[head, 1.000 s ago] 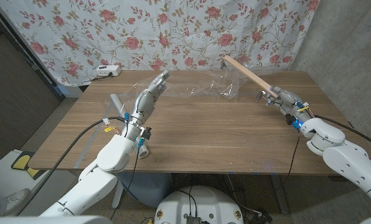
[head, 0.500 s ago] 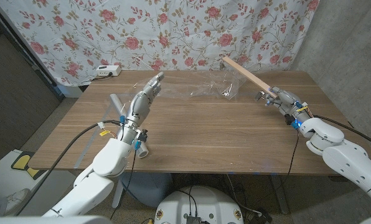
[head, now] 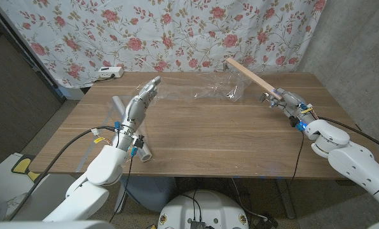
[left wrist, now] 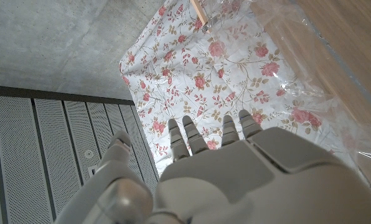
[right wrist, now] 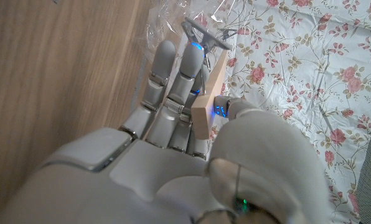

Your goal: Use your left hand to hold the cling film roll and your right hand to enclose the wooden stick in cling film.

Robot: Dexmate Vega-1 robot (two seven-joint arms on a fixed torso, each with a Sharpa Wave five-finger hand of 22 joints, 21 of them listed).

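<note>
Flowery cloth hangs behind your wooden counter point(head: 240, 137). Your right robot hand point(head: 286, 102) grips the wooden stick point(head: 253, 76) near the right edge, its far end poking into crumpled cling film point(head: 224, 92) by the back edge. Your left robot hand point(head: 140, 102) is up, fingers straight, holding nothing. The cling film roll point(head: 131, 130) lies by the left edge. I think wrapping has started; grab the roll next.

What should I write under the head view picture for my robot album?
Right hand lifts a wooden stick trailing cling film; left hand hovers open above the table.
</note>
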